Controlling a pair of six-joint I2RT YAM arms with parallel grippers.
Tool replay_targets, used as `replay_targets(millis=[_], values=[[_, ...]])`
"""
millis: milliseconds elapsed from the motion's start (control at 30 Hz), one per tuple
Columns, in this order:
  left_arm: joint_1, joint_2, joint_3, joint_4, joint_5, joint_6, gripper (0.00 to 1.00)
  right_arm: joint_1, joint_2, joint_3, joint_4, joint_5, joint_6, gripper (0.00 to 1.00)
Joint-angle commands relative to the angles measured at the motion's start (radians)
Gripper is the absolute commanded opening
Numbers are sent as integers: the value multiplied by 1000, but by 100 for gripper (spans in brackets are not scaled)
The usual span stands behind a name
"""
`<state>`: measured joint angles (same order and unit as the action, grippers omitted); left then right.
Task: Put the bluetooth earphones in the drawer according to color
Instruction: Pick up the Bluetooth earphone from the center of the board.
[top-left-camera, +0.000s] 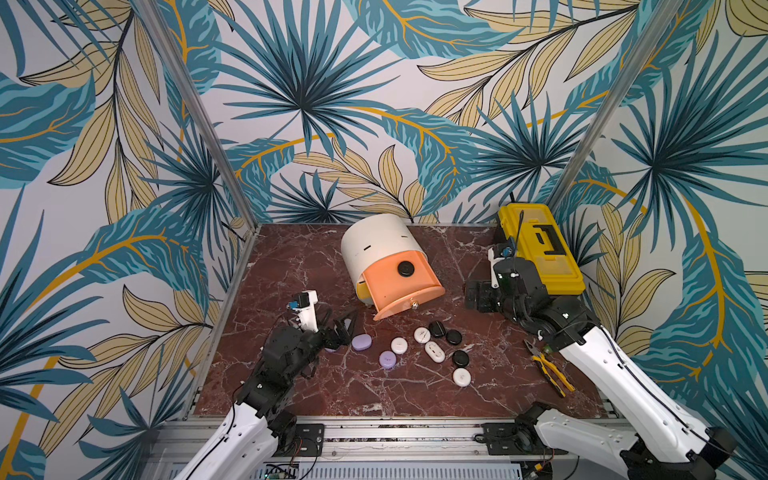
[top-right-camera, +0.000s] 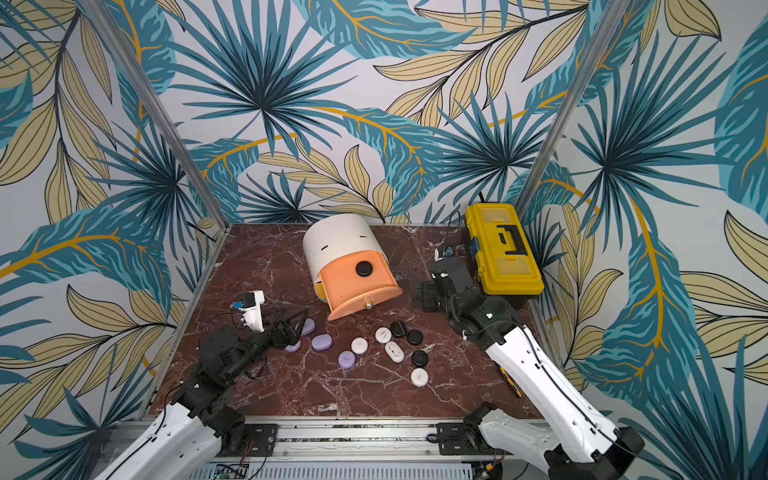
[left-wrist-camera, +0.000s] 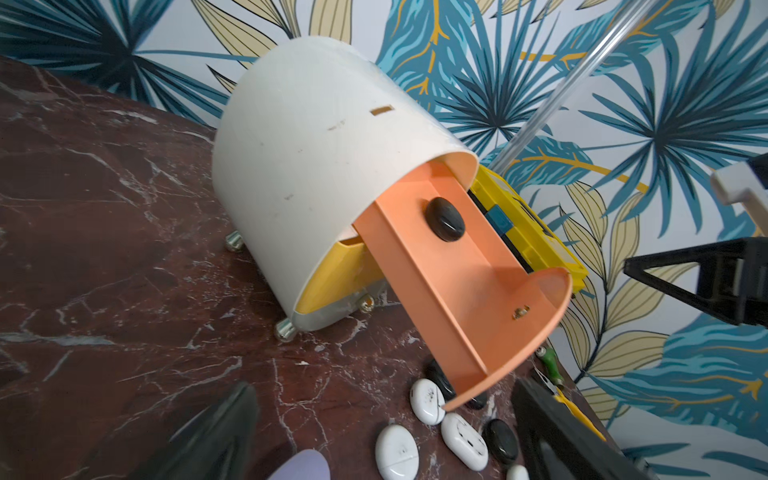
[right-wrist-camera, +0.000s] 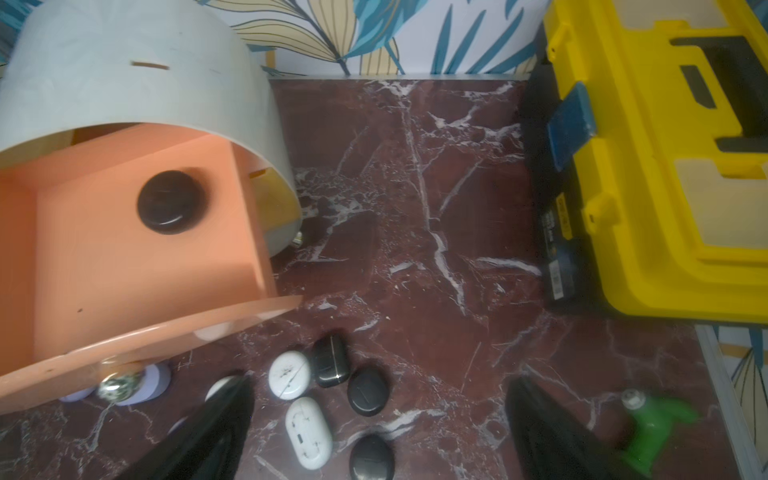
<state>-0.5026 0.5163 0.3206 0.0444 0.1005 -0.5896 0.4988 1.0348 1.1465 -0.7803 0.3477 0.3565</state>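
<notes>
A metal rail (top-left-camera: 395, 432) and the white links of the left arm (top-left-camera: 232, 436) and right arm (top-left-camera: 615, 365) fill the foreground, ahead of a red marble counter (top-left-camera: 291, 270). A cream cabinet (top-left-camera: 374, 241) stands toward the back wall of the counter. Its peach drawer (top-left-camera: 386, 282) is pulled well out, with a single black earphone case (top-left-camera: 406, 269) lying inside. A sliver of the yellow drawer (top-left-camera: 362, 292) shows beneath it. Loose on the counter just in front of the open drawer lie three black cases (top-left-camera: 453, 337), nearest the drawer's front on the toolbox side, with four white cases (top-left-camera: 434, 351) mixed among them. The lilac cases (top-left-camera: 361, 342) sit off the cabinet's other front corner. The left tool (top-left-camera: 345, 327) hangs low over those lilac cases, its jaws spread wide and gripping nothing; two of the cases are partly hidden beneath it in a top view. The right tool (top-left-camera: 478, 296) hovers between the cabinet and a yellow toolbox (top-left-camera: 540, 257). Its jaws are likewise wide apart and empty, with black and white cases on the marble between them in the right wrist view. Yellow-handled pliers (top-left-camera: 550, 368) lie farther forward of the cabinet than the cases, beside the right arm.
</notes>
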Motion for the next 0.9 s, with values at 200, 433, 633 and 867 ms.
replay_targets(millis=[200,433,633,867], values=[[-380,39,93,-202,-283,81,100,-187,-126,-241,73,-18,55,99],[-685,208,192,-272,-476,97,100,-268,-184,-355,109,-10,100,99],[-845,445,296,-240,-532,103,100,-273,-218,-466,186,31,148,99],[-917,796,541,-316,-494,127,100,-273,-245,-527,198,148,206,99]])
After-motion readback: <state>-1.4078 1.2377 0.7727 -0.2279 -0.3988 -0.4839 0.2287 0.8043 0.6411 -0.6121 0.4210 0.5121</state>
